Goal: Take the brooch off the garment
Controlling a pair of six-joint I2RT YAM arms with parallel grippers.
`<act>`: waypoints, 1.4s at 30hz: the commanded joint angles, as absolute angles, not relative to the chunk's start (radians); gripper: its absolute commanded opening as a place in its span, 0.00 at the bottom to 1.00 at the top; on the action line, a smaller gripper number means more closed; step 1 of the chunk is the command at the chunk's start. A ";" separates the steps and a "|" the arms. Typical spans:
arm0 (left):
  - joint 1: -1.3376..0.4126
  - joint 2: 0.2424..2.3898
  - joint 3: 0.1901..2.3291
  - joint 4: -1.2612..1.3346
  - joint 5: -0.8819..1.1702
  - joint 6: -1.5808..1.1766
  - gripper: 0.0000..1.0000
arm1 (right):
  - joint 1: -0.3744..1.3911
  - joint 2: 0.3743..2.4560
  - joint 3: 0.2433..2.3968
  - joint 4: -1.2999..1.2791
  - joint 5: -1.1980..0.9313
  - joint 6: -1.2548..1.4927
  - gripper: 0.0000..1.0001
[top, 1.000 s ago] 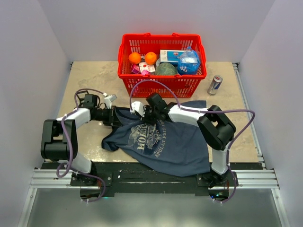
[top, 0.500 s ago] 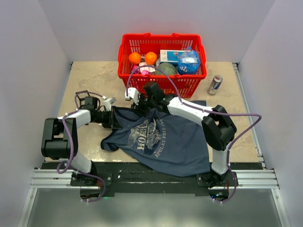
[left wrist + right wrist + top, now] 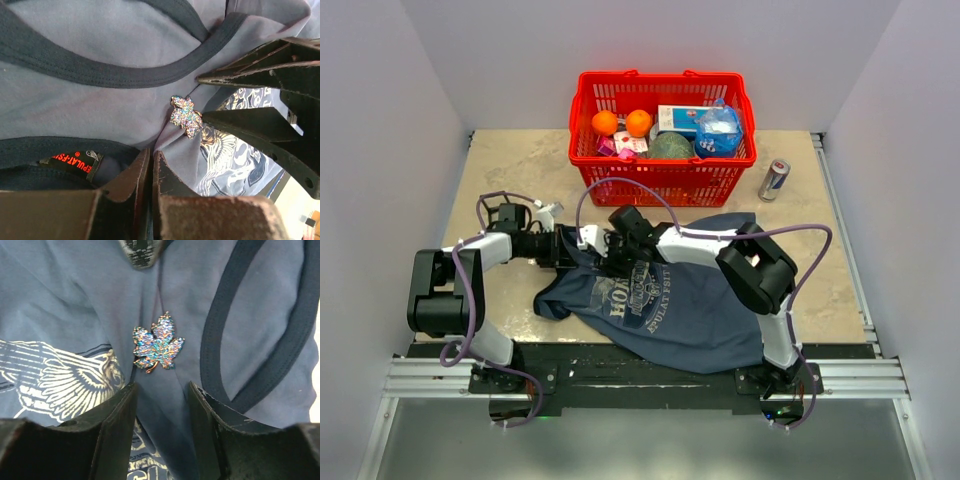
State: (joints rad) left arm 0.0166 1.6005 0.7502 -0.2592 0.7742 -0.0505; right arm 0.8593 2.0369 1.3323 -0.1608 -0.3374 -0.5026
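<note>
Handling: brooch (image 3: 157,348) is a small glittery leaf, rigid and light, probably slick on its face. It is pinned through the garment (image 3: 690,310) just below the collar band (image 3: 218,325). The garment lies spread at the near edge of the desk (image 3: 510,165), between the arms, and is soft and limp. I think the cloth will lift with the pin unless it is held. The best hold looks like a pinch across the leaf's edges. Left gripper (image 3: 152,155) is pinched together on a shirt fold just beside the brooch. Right gripper (image 3: 160,390) has its jaws apart, just short of the leaf and not touching it. Half a second ago the right arm was up near the red basket (image 3: 660,182). Now it is down over the collar with its jaws wider, and the left arm has barely shifted.
</note>
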 commanded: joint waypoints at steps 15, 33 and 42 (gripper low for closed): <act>0.017 1.569 0.724 -0.230 0.795 -0.052 0.02 | 0.865 2.034 1.489 -0.302 -0.486 -0.744 0.44; 0.017 1.649 0.810 -0.281 0.818 -0.031 0.12 | 0.903 2.089 1.528 -0.311 -0.390 -0.913 0.41; 0.017 1.661 0.815 -0.281 0.825 -0.031 0.12 | 0.910 2.083 1.513 -0.255 -0.356 -0.882 0.40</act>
State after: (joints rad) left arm 0.0166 1.6585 0.7830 -0.2790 0.7921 -0.0414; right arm 0.9028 2.0949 1.4883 -0.3214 -0.3824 -0.8951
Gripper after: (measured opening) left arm 0.117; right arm 0.415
